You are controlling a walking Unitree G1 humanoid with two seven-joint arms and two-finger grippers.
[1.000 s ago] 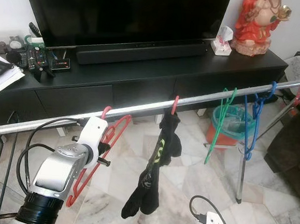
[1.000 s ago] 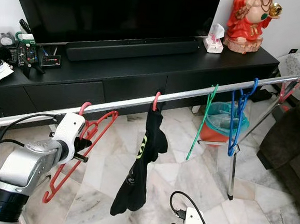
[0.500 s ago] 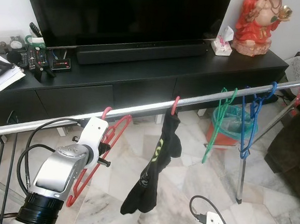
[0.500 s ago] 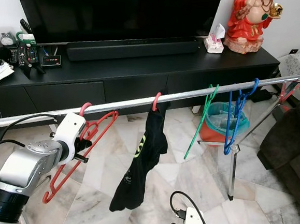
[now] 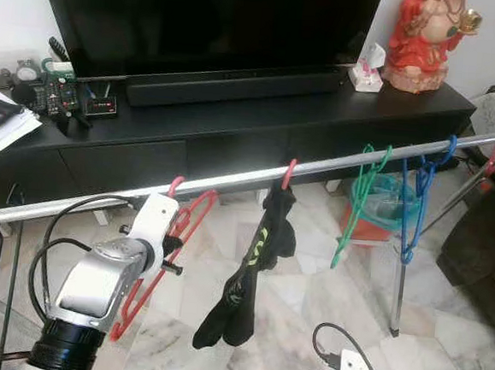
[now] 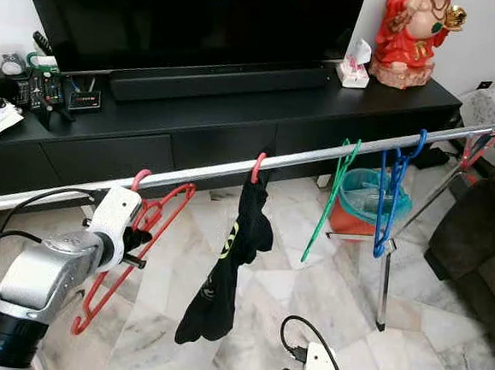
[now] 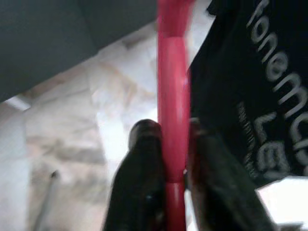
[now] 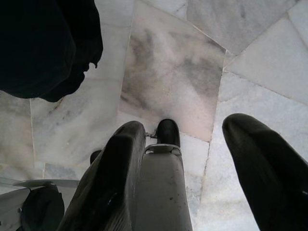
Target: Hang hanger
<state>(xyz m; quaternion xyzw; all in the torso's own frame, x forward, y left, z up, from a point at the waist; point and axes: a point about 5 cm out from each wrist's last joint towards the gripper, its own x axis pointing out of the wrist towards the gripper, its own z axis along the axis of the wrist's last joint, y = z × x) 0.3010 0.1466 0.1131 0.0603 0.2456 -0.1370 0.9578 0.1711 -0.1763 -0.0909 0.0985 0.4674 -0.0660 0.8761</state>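
At nine o'clock along the steel rail, red hanger: thin plastic, hook over the rail, frame tilted. Left gripper jaws pinched on its bar. Right gripper jaws spread wide above marble floor, holding nothing.

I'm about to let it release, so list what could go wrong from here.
1. The left gripper is shut on the red hanger, whose hook sits over the rail. Pulling away before the jaws open could drag the hook off.
2. The black garment hangs close beside it; a sideways withdrawal might snag it.
3. The rail slopes, so a freed hanger may slide.
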